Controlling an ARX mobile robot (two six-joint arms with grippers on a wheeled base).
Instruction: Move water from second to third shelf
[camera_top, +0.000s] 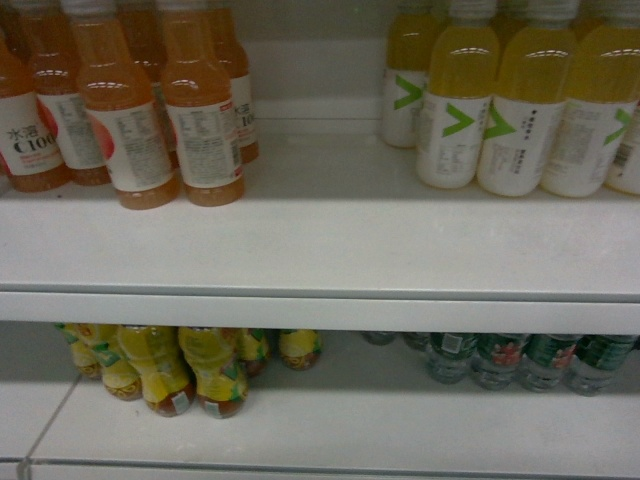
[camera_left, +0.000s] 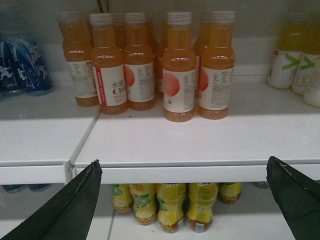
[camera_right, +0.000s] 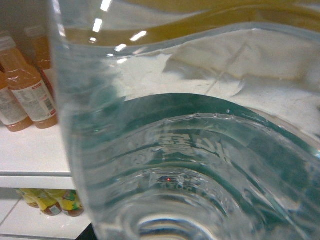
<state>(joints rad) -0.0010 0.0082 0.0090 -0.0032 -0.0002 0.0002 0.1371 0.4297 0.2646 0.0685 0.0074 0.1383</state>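
So the water bottle (camera_right: 190, 150) fills nearly the whole right wrist view, clear ribbed plastic with the green label wrapping round it, right up against the lens. I'd guess the right gripper has it, but its fingers aren't clearly visible anywhere, so I can't tell how tight it's closed. Behind the bottle you can make out the orange drinks (camera_right: 25, 90) on the white shelf (camera_top: 320, 250), so it looks to be hanging about level with that shelf. The other water bottles (camera_top: 500, 360) sit on the shelf below, right side. The left gripper (camera_left: 182, 161) is spread wide with nothing in it, facing the shelf edge. For the placing step, I'd aim for the bare stretch between the orange drinks and the yellow bottles (camera_top: 500, 110), keep the bottle upright, go in above the shelf lip rather than at it, and set the base flat before letting go. Ribbed plastic squashes, so a gentle squeeze is plenty.
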